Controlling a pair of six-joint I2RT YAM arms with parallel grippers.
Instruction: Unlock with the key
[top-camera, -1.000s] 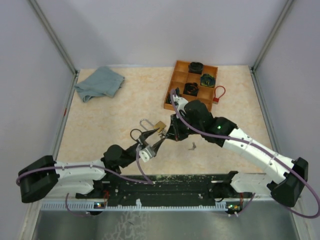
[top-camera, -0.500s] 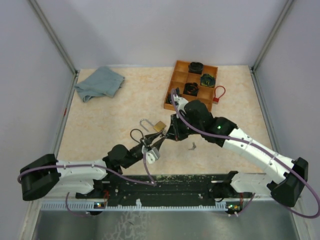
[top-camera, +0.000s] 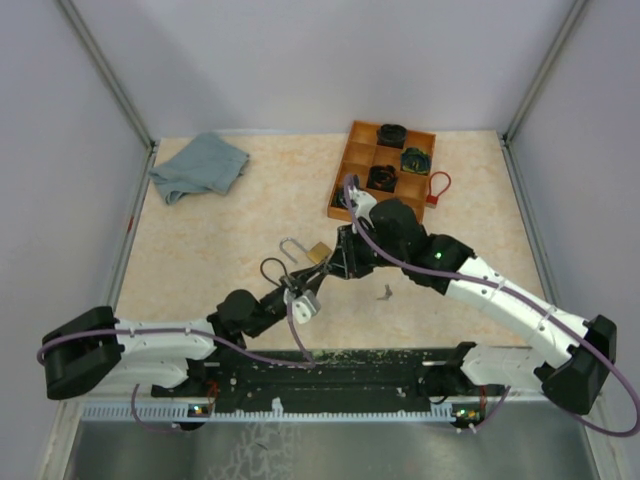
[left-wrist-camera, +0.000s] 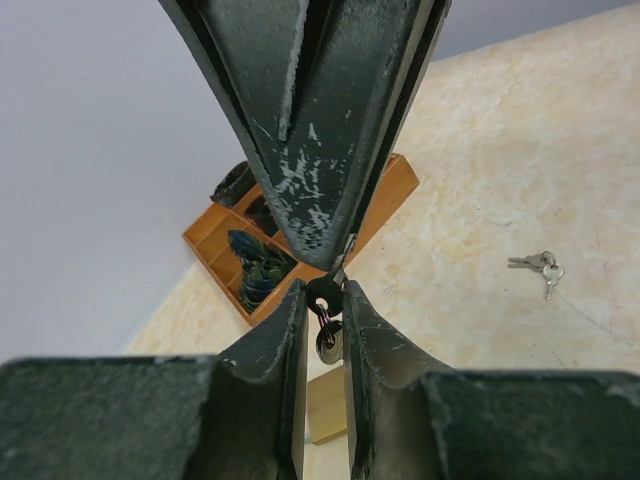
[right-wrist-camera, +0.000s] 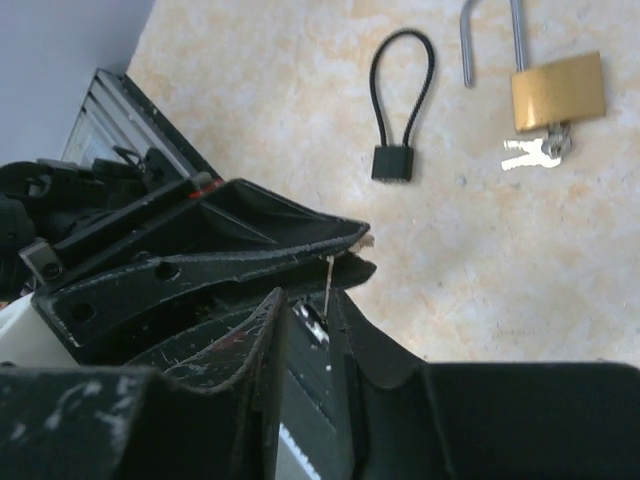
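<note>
The padlock (right-wrist-camera: 558, 92) is brushed brass with a shiny steel shackle, and the key bunch (right-wrist-camera: 535, 150) at it is bright polished metal. The cable lock (right-wrist-camera: 391, 163) looks matt black and rubber-coated. The key (left-wrist-camera: 323, 295) has a black plastic-looking head. The counter (top-camera: 220, 250) is matt, mottled like stone. The cloth (top-camera: 200, 165) is soft and blue-grey, and the tray (top-camera: 343, 168) looks like orange wood.

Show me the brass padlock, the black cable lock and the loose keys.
brass padlock (right-wrist-camera: 558, 92), right wrist view, on its brass body.
black cable lock (right-wrist-camera: 392, 164), right wrist view, on its square body.
loose keys (left-wrist-camera: 540, 264), left wrist view, on the bunch's middle.
</note>
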